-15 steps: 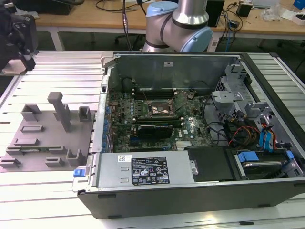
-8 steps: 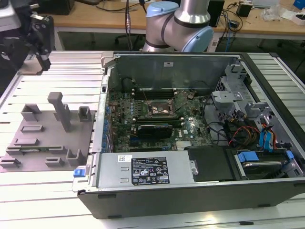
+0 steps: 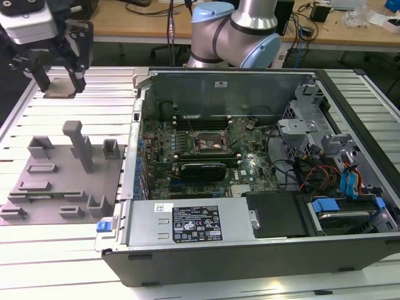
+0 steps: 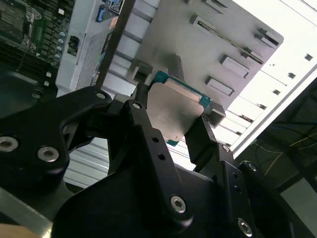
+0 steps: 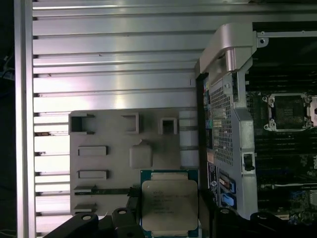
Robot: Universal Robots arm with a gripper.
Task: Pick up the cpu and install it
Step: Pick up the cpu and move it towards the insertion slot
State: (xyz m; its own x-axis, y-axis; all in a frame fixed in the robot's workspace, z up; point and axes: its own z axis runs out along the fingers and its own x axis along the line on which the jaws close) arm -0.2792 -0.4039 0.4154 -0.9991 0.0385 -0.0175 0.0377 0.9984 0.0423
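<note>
At the exterior view's far left you see the gripper [image 3: 59, 82] hanging above the slatted table [image 3: 37, 262], raised off it. In both wrist views its fingers [image 4: 144, 126] are closed to the chip's width and pinch the cpu [image 4: 173, 111] [image 5: 169, 204] by two opposite edges, silver top showing, clear of any surface. Nearer you on that side lies the grey fixture plate [image 3: 100, 182] with its upright blocks. To the exterior view's right stands the open case [image 3: 250, 253], its motherboard [image 3: 253, 164] bare, the socket [image 3: 209, 142] mid-board, well apart from the cpu.
</note>
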